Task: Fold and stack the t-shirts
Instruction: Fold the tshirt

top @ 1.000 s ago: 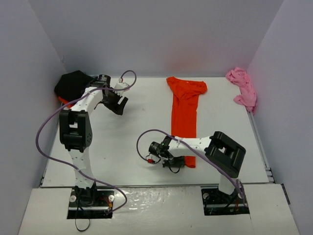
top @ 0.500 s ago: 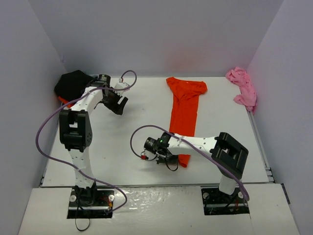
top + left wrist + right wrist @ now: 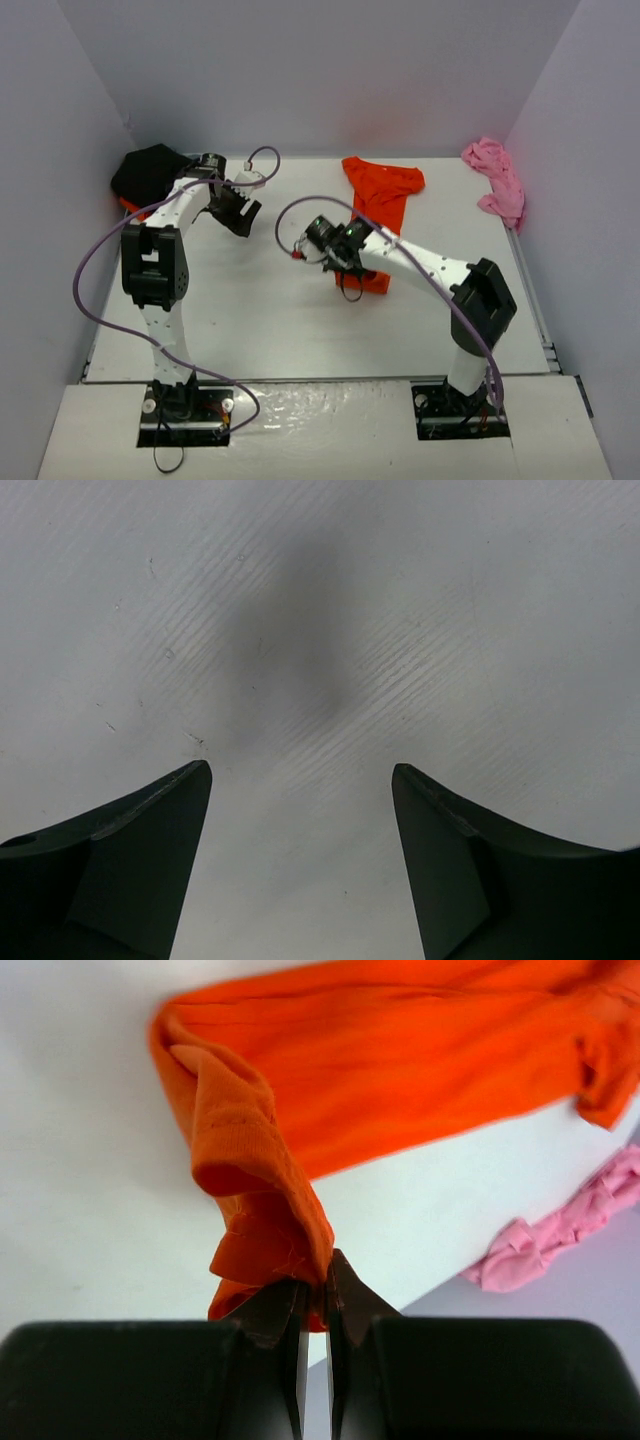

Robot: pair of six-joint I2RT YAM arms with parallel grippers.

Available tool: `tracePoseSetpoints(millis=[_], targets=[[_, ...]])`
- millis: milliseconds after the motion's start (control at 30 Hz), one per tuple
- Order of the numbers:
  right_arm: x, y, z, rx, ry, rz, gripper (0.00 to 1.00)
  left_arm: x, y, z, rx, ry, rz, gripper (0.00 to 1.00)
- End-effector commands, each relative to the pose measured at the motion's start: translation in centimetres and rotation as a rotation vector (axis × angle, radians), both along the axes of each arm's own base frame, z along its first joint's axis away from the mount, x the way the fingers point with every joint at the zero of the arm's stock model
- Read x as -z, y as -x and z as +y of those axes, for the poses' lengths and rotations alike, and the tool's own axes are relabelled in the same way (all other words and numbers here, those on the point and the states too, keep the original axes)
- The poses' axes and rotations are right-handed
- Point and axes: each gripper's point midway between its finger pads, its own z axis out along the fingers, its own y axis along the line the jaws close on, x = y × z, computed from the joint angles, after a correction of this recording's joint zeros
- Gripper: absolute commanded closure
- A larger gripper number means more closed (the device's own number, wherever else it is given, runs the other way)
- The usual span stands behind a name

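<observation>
The right gripper has carried the near hem of the orange-red t-shirt up from the front edge toward mid-table, doubling the long strip, and its jaws pinch that hem. The white table lies bare nearer and to the left. The left gripper hangs spread over bare surface beside the black t-shirt, which is bunched in the far-left corner. The pink t-shirt is crumpled against the far-right edge.

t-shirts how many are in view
3 for sure: orange t-shirt mid-table in the right gripper, pink t-shirt far right corner, black t-shirt far left corner. An orange-red sliver under it may be a fourth.
</observation>
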Motion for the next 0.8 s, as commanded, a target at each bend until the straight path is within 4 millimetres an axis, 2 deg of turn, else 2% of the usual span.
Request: tracePoseSetpoints(millis=[0, 100, 133, 200, 267, 400, 433, 533, 700, 767], targets=[[-3.6, -5.0, -1.9, 0.03, 0.026, -0.096, 1.0, -2.5, -1.0, 0.4, 0.012, -0.005, -0.068, 0.3], [-4.2, -8.7, -2.7, 0.066, 0.005, -0.116, 1.0, -2.5, -1.2, 0.3, 0.014, -0.006, -0.067, 0.3], [-3.4, -9.9, -3.4, 0.083, 0.018, -0.101, 1.0, -2.4, -1.1, 0.3, 0.013, -0.006, -0.062, 0.3], [-2.3, -11.9, -3.5, 0.091, 0.021, -0.091, 1.0, -2.6, -1.2, 0.3, 0.013, -0.005, -0.065, 0.3], [-1.3, -13.2, -3.7, 0.1, 0.024, -0.074, 1.0, -2.5, -1.3, 0.2, 0.012, -0.005, -0.061, 0.3], [2.4, -15.3, -4.2, 0.117, 0.05, -0.019, 1.0, -2.4, -1.3, 0.2, 0.013, -0.006, -0.054, 0.3], [2.1, -15.8, -4.2, 0.12, 0.044, -0.03, 1.0, -2.4, -1.3, 0.2, 0.014, -0.009, -0.054, 0.3], [3.3, -18.2, -4.9, 0.149, 0.031, -0.031, 1.0, -2.1, -1.2, 0.4, 0.016, -0.018, -0.044, 0.3], [4.4, -20.4, -5.6, 0.174, 0.035, -0.041, 1.0, -1.5, -1.4, 0.3, 0.015, -0.018, -0.031, 0.3], [5.2, -21.3, -6.0, 0.201, 0.07, -0.067, 0.78, -1.3, -1.4, 0.2, 0.015, -0.016, -0.018, 0.3]])
